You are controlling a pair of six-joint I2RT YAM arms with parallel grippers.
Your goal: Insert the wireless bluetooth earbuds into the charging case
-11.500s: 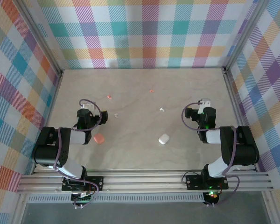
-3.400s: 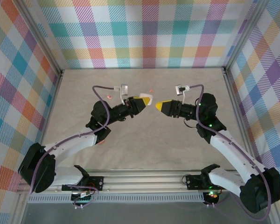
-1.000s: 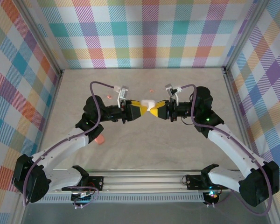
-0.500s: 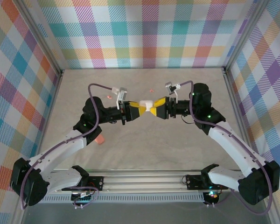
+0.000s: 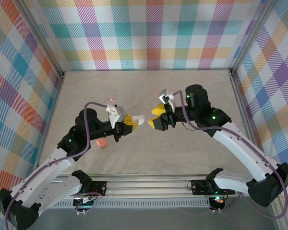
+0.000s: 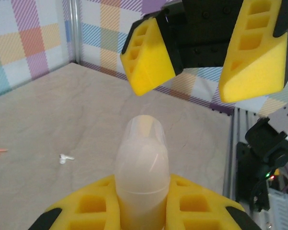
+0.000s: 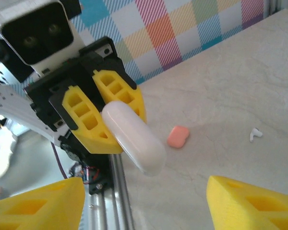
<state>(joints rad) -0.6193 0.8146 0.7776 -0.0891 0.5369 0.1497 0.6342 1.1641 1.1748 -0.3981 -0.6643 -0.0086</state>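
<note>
The white pebble-shaped plastic charging case (image 6: pixel 141 163) is being clamped by the left pincer (image 5: pixel 130 122) at frame centre, apparently presented for lid opening to the right pincer (image 5: pixel 157 118), whose jaws are standing apart. Tiny white and salmon-pink plastic earbuds (image 6: pixel 65 158) are lying loose on the beige counter (image 5: pixel 134 158).

Robotics laboratory test cell. Enclosed on three sides by plaid-printed walls (image 5: pixel 149 33) mounted on aluminium frame posts (image 5: pixel 41 38); floored with a pale, stone-patterned tabletop (image 5: pixel 182 153); fitted with a left arm (image 5: pixel 43 175) and a right arm (image 5: pixel 240 148), bolted side by side to a slotted aluminium rail (image 5: pixel 149 188) at the near edge.
</note>
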